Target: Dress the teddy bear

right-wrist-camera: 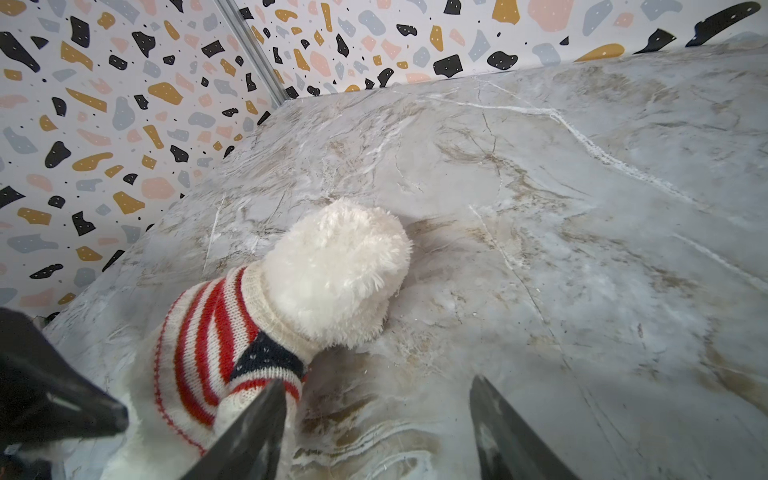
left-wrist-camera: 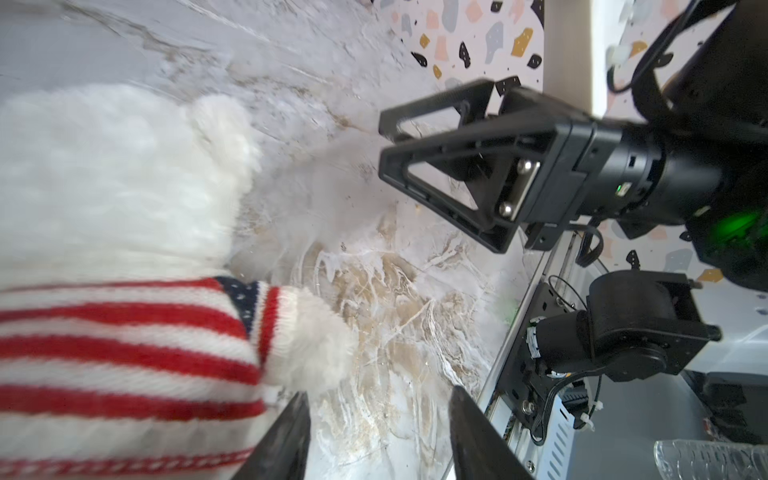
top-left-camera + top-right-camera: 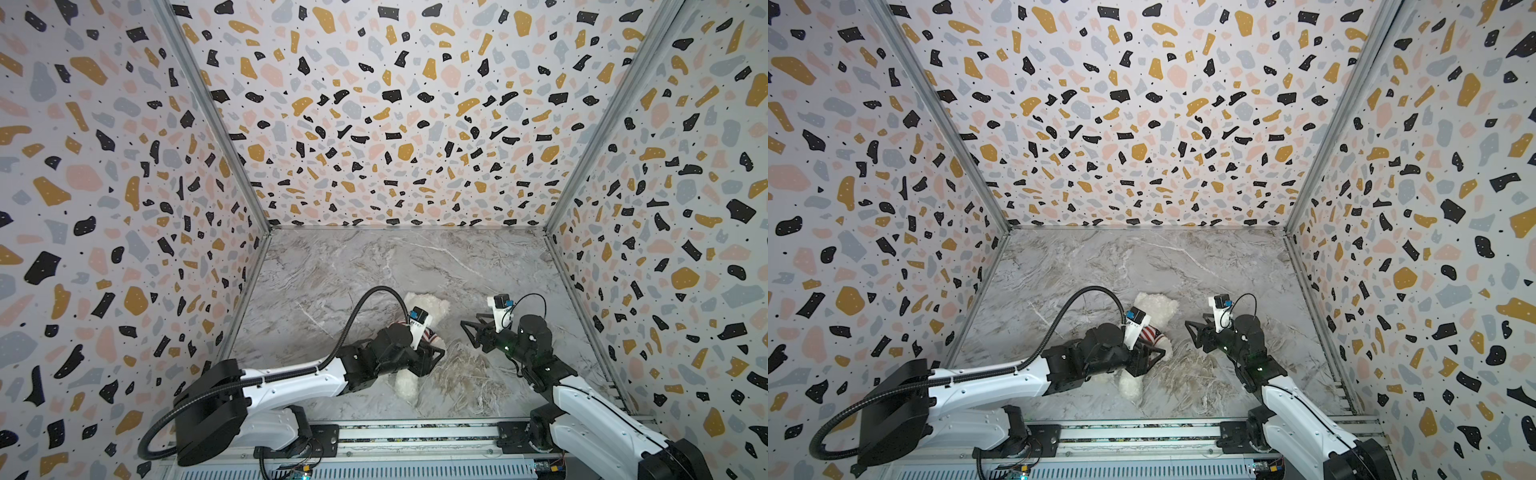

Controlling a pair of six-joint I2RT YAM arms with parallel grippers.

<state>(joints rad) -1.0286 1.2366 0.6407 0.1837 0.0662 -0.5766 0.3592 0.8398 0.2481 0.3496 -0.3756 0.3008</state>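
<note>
Both top views, teddy bear: the fluffy white plush teddy bear (image 3: 429,305) (image 3: 1156,305) lies near the middle of the table's front half, with its head toward the back wall and one stubby leg toward the front rail.
Both top views, sweater: a knit sweater (image 3: 430,336) (image 3: 1149,332) in red and cream stripes wraps the torso.
Both top views, table: the flat table (image 3: 374,266) (image 3: 1100,266) has a grey, marble-veined surface.
Both top views, left gripper: the left gripper (image 3: 432,359) (image 3: 1152,357) has black triangular open-frame fingers and sits over the bear's lower body.
Both top views, right gripper: the right gripper (image 3: 469,334) (image 3: 1192,334) has the same shape. It points at the bear from the right and is apart from it.
Left wrist, left gripper: the left gripper (image 2: 378,436) has its dark tapered fingers spread, with only marble between them. One tip is just beside the sweater (image 2: 124,345).
Left wrist, sleeve: a navy patch with white dots sits at the shoulder, and the ribbed cuff ends at a fuzzy paw.
Right wrist, right gripper: the right gripper (image 1: 378,432) has its fingers spread, with nothing between them.
Right wrist, teddy bear: the round, shaggy head (image 1: 336,266) sits above a cream ribbed collar.
</note>
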